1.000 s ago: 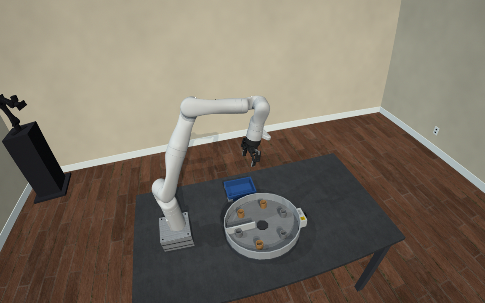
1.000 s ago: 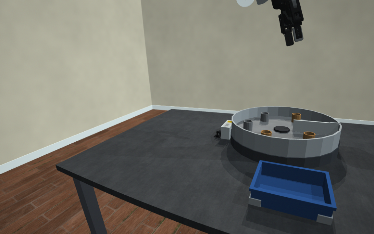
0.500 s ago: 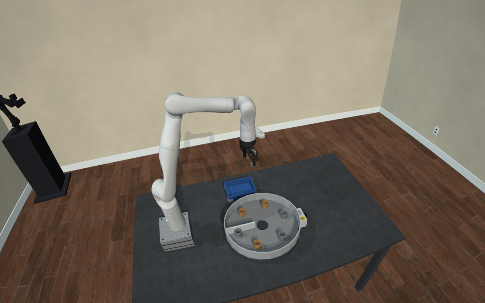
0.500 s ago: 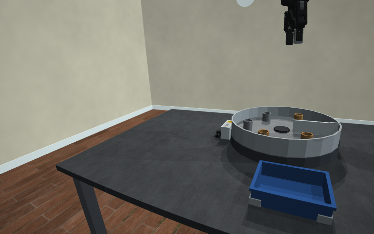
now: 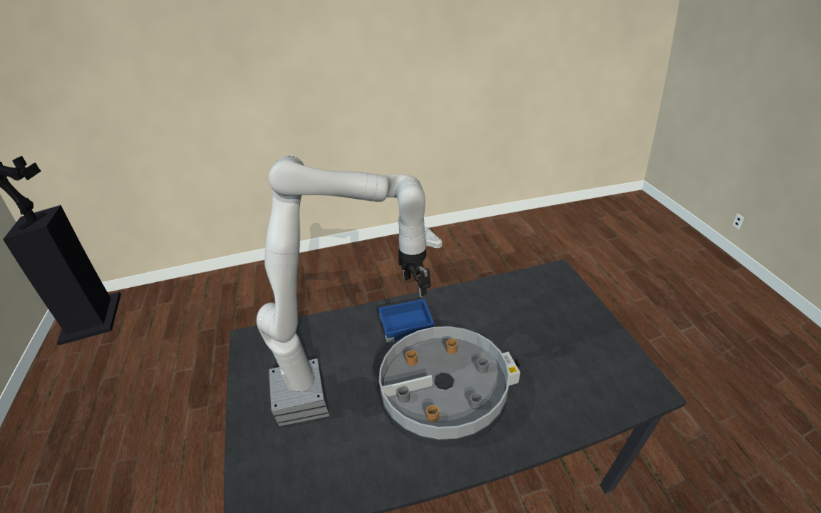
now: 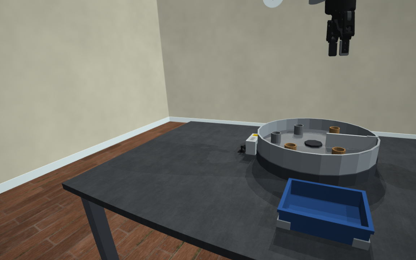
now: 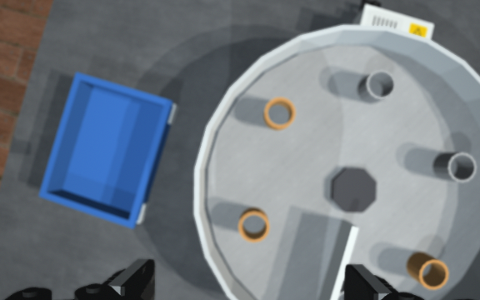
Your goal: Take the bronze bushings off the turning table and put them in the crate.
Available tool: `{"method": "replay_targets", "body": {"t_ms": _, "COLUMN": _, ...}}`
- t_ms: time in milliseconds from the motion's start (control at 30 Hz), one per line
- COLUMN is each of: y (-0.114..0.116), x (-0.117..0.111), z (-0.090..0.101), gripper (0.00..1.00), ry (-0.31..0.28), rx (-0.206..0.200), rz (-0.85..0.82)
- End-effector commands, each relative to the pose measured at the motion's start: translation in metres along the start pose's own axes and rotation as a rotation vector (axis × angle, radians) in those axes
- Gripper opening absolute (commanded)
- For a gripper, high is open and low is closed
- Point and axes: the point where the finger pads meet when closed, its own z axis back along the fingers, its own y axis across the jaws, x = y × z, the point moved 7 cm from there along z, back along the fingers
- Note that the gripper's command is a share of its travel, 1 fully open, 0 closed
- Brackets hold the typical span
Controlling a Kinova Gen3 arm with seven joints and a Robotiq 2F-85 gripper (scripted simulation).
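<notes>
My gripper (image 5: 415, 286) (image 6: 338, 53) (image 7: 248, 283) is open and empty, pointing down high above the table. The round grey turning table (image 5: 445, 431) (image 6: 329, 163) (image 7: 307, 146) carries three bronze and three steel bushings, all upright. Two bronze bushings (image 5: 411, 360) (image 5: 452, 348) (image 7: 266, 113) (image 7: 241, 225) stand on the crate side. The third bronze bushing (image 5: 432, 416) (image 7: 415, 263) is on the far side from the crate. Two steel bushings (image 5: 482, 368) (image 5: 477, 403) (image 6: 275, 138) (image 6: 298, 130) stand towards the white box; the third steel bushing (image 5: 403, 397) is beside the divider. The blue crate (image 5: 408, 329) (image 6: 322, 222) (image 7: 123, 88) is empty.
A raised wall rings the turning table. A white divider (image 5: 407, 385) (image 6: 348, 141) (image 7: 346, 262) runs inward from it towards the dark hub (image 5: 443, 381) (image 6: 313, 143) (image 7: 353, 189). A white box (image 5: 511, 372) (image 6: 251, 147) with a yellow label sits outside the wall.
</notes>
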Motion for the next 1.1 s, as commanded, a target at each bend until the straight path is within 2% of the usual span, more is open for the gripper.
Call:
{"method": "replay_targets", "body": {"t_ms": 0, "y": 0.0, "x": 0.002, "z": 0.003, "gripper": 1.0, "ry": 0.007, "rx": -0.007, "rz": -0.001}}
{"method": "replay_targets", "body": {"t_ms": 233, "y": 0.0, "x": 0.002, "z": 0.003, "gripper": 1.0, "ry": 0.007, "rx": -0.007, "rz": -0.001}}
{"method": "replay_targets", "body": {"t_ms": 400, "y": 0.031, "x": 0.042, "z": -0.018, "gripper": 1.0, "ry": 0.007, "rx": -0.007, "rz": 0.0}}
{"method": "replay_targets", "body": {"t_ms": 800, "y": 0.031, "x": 0.042, "z": -0.018, "gripper": 1.0, "ry": 0.007, "rx": -0.007, "rz": 0.0}}
{"method": "replay_targets", "body": {"t_ms": 967, "y": 0.062, "x": 0.082, "z": -0.038, "gripper": 1.0, "ry": 0.007, "rx": -0.007, "rz": 0.0}}
{"method": "replay_targets", "body": {"t_ms": 1067, "y": 0.062, "x": 0.082, "z": -0.038, "gripper": 1.0, "ry": 0.007, "rx": -0.007, "rz": 0.0}}
